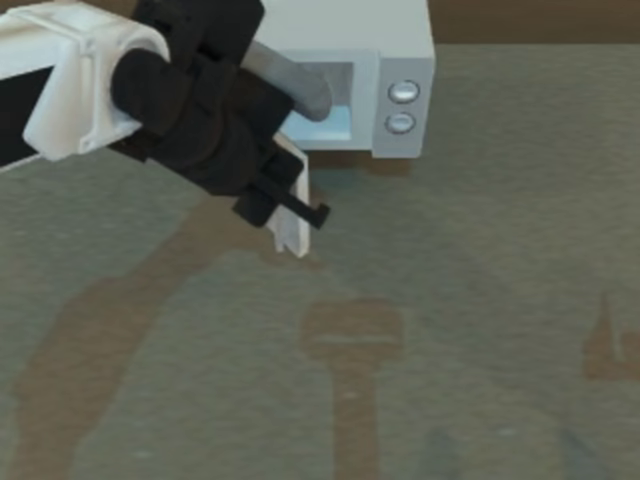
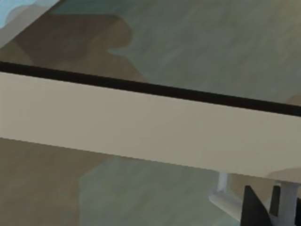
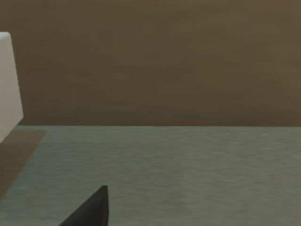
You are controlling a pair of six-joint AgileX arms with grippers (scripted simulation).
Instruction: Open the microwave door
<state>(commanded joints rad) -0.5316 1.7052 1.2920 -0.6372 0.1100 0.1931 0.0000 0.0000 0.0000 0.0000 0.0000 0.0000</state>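
The white microwave (image 1: 400, 45) stands at the back of the table, with its two silver knobs (image 1: 402, 92) facing front. The microwave door (image 1: 298, 205) is swung out toward the table's front, baring the pale blue interior (image 1: 335, 122). My left gripper (image 1: 300, 210) reaches down over the oven and is shut on the door's outer edge. In the left wrist view the door (image 2: 150, 127) fills a broad pale band, with its thin handle (image 2: 225, 200) beside my dark fingers (image 2: 254, 212). My right gripper (image 3: 91, 212) is parked low, off the top view.
The table (image 1: 480, 300) is mottled grey-green and brown. A corner of the microwave (image 3: 8, 84) shows in the right wrist view, before a brown back wall (image 3: 164, 61).
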